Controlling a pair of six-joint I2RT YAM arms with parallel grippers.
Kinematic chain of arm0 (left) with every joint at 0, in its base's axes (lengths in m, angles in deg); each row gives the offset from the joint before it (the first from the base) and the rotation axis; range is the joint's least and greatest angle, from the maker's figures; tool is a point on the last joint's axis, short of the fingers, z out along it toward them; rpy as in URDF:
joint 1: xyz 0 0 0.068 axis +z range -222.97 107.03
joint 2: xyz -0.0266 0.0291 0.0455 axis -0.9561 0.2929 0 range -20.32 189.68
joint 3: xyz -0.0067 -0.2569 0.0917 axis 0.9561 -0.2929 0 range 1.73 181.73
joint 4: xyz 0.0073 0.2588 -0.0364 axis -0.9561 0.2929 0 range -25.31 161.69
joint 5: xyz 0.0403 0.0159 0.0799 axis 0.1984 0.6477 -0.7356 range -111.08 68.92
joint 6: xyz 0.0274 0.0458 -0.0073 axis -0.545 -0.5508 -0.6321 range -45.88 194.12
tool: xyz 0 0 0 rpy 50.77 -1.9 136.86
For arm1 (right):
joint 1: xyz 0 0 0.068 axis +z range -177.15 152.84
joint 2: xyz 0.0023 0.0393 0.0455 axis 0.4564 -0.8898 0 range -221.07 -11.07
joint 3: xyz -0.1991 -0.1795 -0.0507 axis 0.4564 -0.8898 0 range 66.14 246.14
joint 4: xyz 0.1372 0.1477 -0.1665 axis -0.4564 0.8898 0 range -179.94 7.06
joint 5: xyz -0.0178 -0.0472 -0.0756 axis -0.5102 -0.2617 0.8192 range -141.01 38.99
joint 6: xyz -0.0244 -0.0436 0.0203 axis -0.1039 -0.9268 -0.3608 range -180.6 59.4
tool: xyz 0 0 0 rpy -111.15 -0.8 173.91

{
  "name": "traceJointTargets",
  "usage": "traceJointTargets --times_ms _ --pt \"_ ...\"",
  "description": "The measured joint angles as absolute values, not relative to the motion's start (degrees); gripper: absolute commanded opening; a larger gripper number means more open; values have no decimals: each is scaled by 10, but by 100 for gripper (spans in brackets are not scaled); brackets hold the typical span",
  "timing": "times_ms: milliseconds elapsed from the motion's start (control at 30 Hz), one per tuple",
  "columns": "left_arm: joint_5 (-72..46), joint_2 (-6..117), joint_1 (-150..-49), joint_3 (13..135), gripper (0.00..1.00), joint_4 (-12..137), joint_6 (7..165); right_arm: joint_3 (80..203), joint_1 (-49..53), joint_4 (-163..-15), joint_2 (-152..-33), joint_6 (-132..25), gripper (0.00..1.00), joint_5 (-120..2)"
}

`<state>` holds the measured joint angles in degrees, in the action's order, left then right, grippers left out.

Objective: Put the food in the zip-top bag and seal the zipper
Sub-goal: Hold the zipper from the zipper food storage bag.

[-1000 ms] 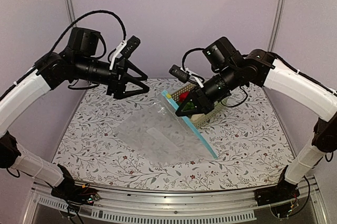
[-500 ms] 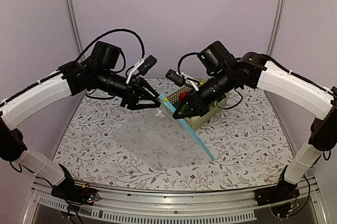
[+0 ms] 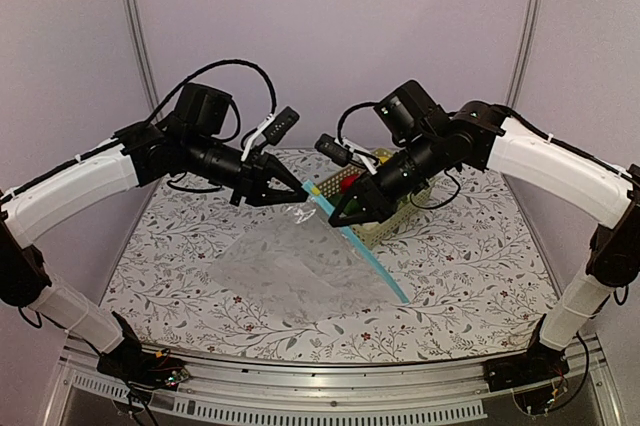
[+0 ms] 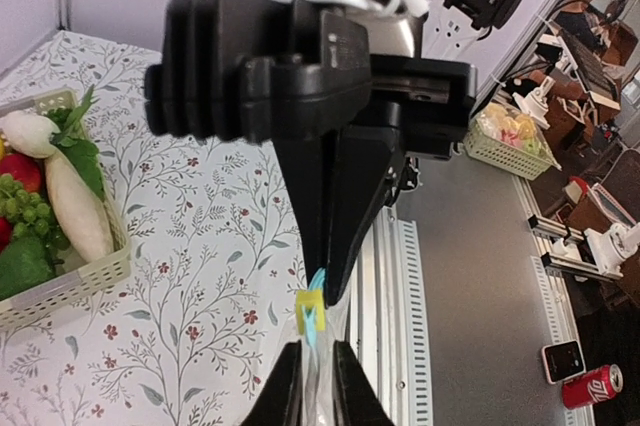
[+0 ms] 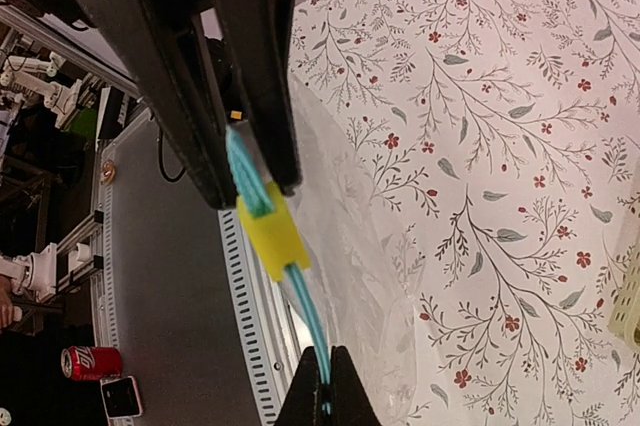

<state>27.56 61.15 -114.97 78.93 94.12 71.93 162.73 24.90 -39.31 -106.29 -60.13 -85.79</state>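
The zip-top bag (image 3: 285, 266) hangs see-through above the flowered table, held by my right gripper. Its light-blue zipper (image 3: 378, 271) runs down the right edge, with a yellow slider (image 5: 272, 236) near the raised end. My right gripper (image 3: 333, 218) is shut on the zipper (image 5: 305, 311) just below the slider. My left gripper (image 3: 298, 193) is closing on the same strip on the slider's other side, its fingers (image 4: 283, 391) flanking the plastic. The two grippers almost touch tip to tip. The food, among it a white radish (image 4: 80, 211) and a red piece (image 3: 348, 184), sits in the basket.
The pale green lattice basket (image 4: 70, 286) stands at the back right, directly behind my right gripper. The table's metal front rail (image 3: 330, 386) runs along the near edge. A second basket (image 4: 505, 141) and a red can (image 4: 590, 386) lie off the table.
My left arm moved down a little to the bag's raised corner and its jaws nearly closed there. The right gripper kept its hold and hardly moved.
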Motion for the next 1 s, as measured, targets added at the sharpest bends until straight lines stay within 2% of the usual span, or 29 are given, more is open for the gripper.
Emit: traceJointTargets --times_ms 133,267,333,400,467,567,667,867,1000 --pt "276 612 -1150 786 0 941 721 1621 249 -401 -1063 -595 0 -851" --pt "274 612 -1150 785 0 941 720 1620 248 -402 -1063 -587 1 -847" --pt "274 611 -1150 782 0 940 720 1619 248 -404 -1063 -584 15 -845" --pt "273 611 -1150 779 0 940 720 1616 247 -406 -1063 -583 43 -843" --pt "273 611 -1150 776 0 941 720 1614 246 -412 -1063 -574 58 -841" --pt "273 611 -1150 772 0 941 719 1609 244 -426 -1059 -568 76 -837" --pt "273 610 -1150 766 0 940 719 1592 244 -447 -1043 -559 85 -821" --pt "273 610 -1150 755 0 938 717 1551 244 -508 -990 -535 90 -774" --pt "273 609 -1150 748 0 937 716 1540 244 -557 -980 -517 85 -768"
